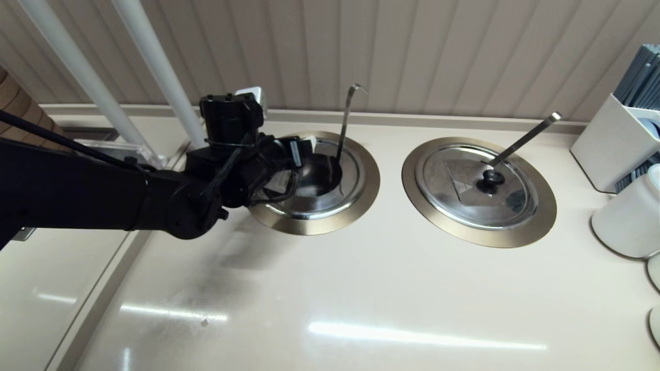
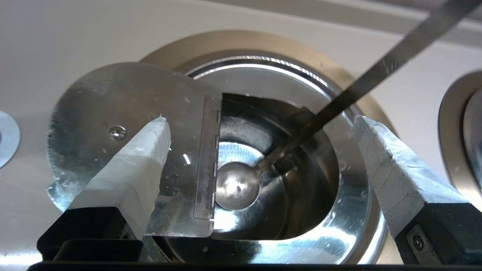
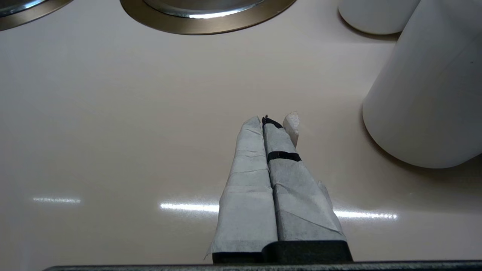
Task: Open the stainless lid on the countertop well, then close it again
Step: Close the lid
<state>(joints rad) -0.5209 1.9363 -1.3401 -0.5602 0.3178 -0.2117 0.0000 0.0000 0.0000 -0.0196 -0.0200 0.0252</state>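
The stainless lid (image 2: 113,98) stands swung open on its hinge, its underside and a centre screw showing in the left wrist view. The countertop well (image 1: 368,180) lies uncovered, with the dark bowl and the ladle's scoop (image 2: 237,186) in sight. The thin hook-tipped ladle handle (image 1: 346,118) rises from the bowl toward the back wall. My left gripper (image 1: 304,154) hovers open over the well; one finger (image 2: 139,165) is in front of the raised flap, the other (image 2: 388,162) over the far rim (image 2: 241,39). In the head view the flap is partly hidden behind the gripper. My right gripper (image 3: 269,119) is shut and empty above the bare counter.
The twin well (image 1: 479,190) to the right is covered by its lid with a black knob, and a straight square-tipped handle (image 1: 526,136) sticks out of it. White containers (image 1: 626,216) and a white holder (image 1: 613,144) crowd the right edge. Two white poles (image 1: 154,67) rise behind the left arm.
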